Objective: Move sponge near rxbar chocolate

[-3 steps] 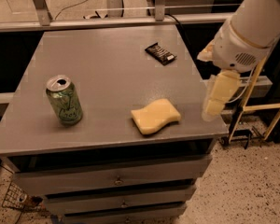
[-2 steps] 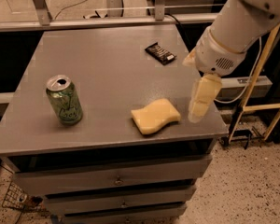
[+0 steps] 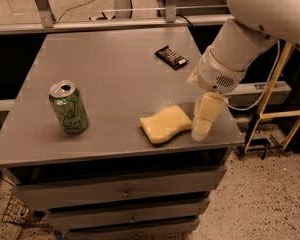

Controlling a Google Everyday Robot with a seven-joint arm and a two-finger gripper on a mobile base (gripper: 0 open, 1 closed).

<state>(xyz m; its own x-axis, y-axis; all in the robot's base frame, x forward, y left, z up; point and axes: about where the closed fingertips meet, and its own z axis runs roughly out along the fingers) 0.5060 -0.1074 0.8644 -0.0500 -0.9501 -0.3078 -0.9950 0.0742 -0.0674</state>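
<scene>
The arm [image 3: 260, 19] is running out past the top and right edges. The gripper [image 3: 201, 130], hanging just right of the sponge [image 3: 165, 125] at the near right corner of the bench [image 3: 115, 59], is hiding a strip of its top. Print on the rxbar chocolate [image 3: 171, 57] and the green can [image 3: 69, 109] is showing too blurred to read.

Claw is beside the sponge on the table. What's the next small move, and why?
Probably nudge the claw slightly left until it is over the sponge, then lower. It hangs just off the sponge's right edge, not above it, so nothing is gripped yet. The rxbar chocolate lies farther back on the table.
</scene>
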